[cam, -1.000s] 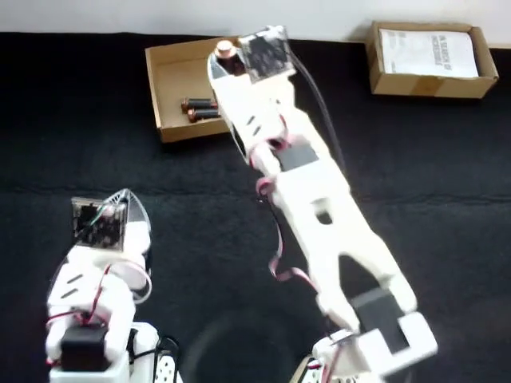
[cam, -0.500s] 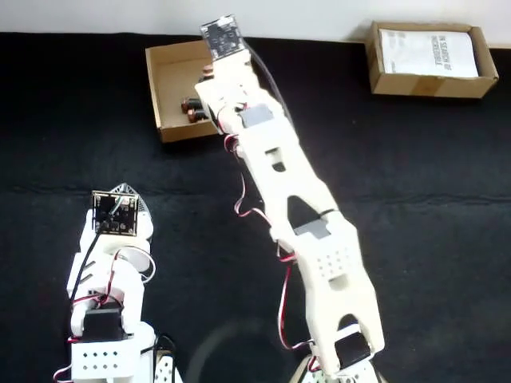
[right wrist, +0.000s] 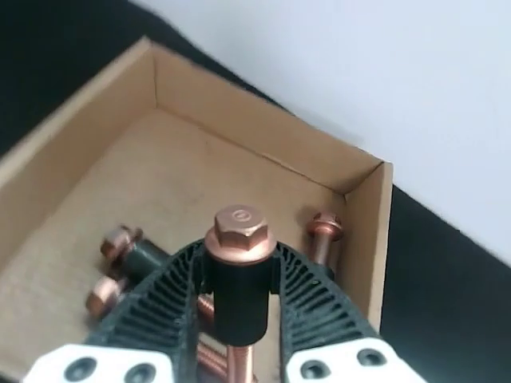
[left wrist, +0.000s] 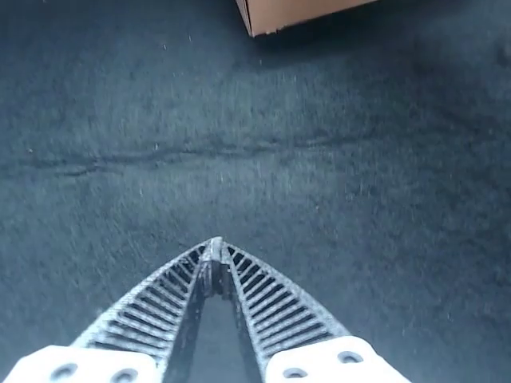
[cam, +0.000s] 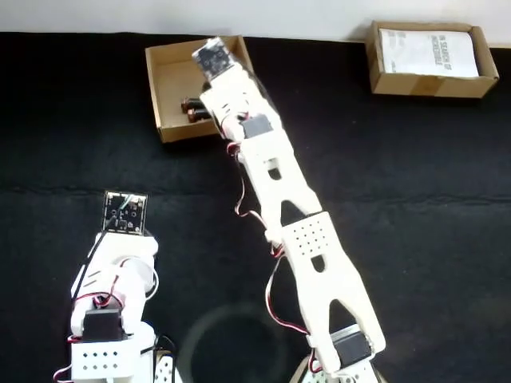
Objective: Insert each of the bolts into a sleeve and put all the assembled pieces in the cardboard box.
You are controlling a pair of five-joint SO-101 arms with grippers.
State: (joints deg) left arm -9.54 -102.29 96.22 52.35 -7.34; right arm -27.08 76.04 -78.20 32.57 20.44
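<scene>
My right gripper (right wrist: 238,254) is shut on a black sleeve with a copper bolt (right wrist: 239,275) through it, the hex head pointing up. It hangs over the inside of the open cardboard box (right wrist: 255,128). On the box floor lie two assembled pieces (right wrist: 120,249) side by side, and a third bolt (right wrist: 323,235) rests near the corner. From above, the right arm (cam: 271,159) stretches to the box (cam: 156,88), partly covering the pieces (cam: 198,108). My left gripper (left wrist: 214,246) is shut and empty over the dark cloth, short of the box corner (left wrist: 295,12).
The left arm (cam: 112,271) is folded back at the lower left of the table. A second cardboard box (cam: 431,60) with a printed sheet in it stands at the back right. Black cloth (cam: 415,207) covers the table.
The right arm has swung left and brought the bolt and sleeve from the box's back right edge to over its inside. The left arm's wrist has turned and drawn back a little.
</scene>
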